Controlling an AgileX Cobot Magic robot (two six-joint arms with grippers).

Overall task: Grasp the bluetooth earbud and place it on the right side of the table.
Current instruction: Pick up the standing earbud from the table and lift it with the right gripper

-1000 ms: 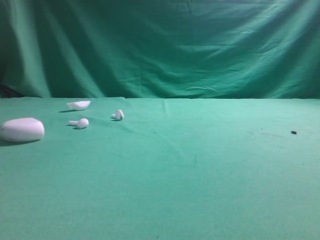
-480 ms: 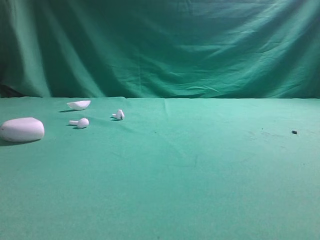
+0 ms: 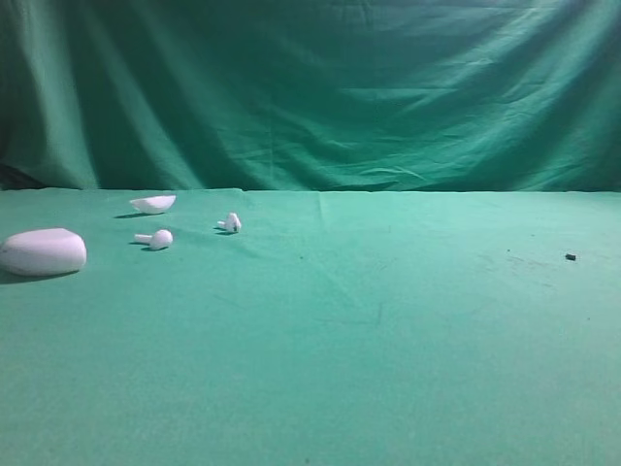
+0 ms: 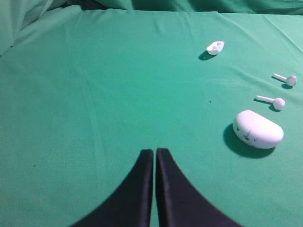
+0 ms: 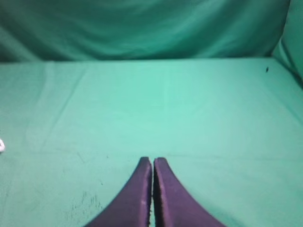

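Observation:
Two small white bluetooth earbuds lie on the left part of the green table point(image 3: 388, 340): one point(image 3: 155, 238) near the case, the other point(image 3: 231, 222) a little further right. The left wrist view shows them too, the first earbud point(image 4: 277, 102) and the second earbud point(image 4: 288, 79), far to the right of my left gripper point(image 4: 155, 151), which is shut and empty over bare cloth. My right gripper point(image 5: 152, 161) is also shut and empty above bare cloth. Neither gripper appears in the exterior view.
A big white oval case point(image 3: 43, 251) sits at the far left, also seen as the case point(image 4: 258, 129) in the left wrist view. A white shallow shell point(image 3: 153, 203) lies behind the earbuds. A dark speck point(image 3: 570, 257) marks the right side. A green curtain point(image 3: 310, 87) hangs behind.

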